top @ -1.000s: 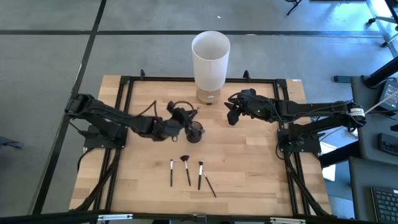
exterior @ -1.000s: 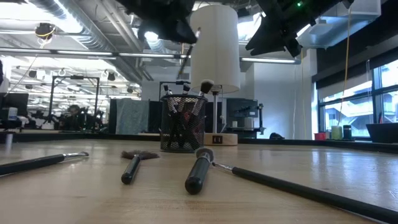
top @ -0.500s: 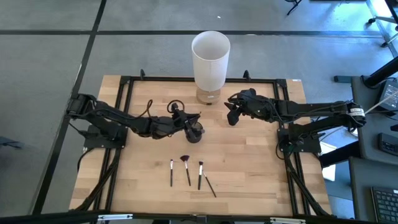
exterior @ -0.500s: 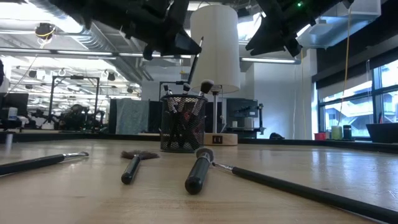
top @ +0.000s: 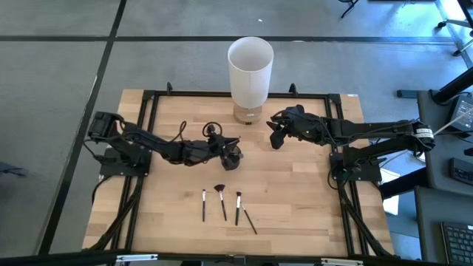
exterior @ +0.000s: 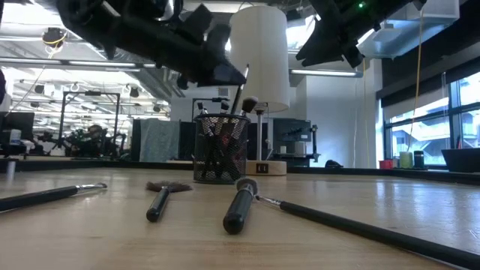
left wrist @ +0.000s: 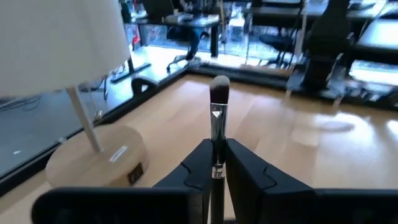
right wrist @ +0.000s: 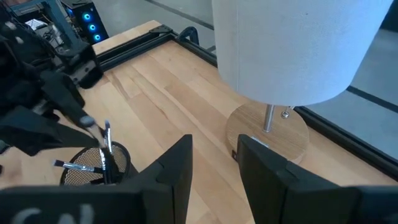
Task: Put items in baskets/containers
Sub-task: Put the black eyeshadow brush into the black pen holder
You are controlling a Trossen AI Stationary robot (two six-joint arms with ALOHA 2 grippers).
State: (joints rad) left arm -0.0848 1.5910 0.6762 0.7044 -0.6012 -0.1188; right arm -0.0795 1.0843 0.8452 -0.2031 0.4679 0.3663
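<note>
Robotics lab, exposed ceiling ducts (exterior: pixel 90 34), workstations

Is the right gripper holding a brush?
No: in the right wrist view the right gripper stands open with nothing between its fingers, hovering near the white cylinder's wooden base.

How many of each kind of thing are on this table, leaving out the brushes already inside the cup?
loose makeup brushes lying on the table: 4
held makeup brush, in the left gripper: 1
dark mesh cup: 1
white cylinder on a wooden base: 1
Total: 7
</note>
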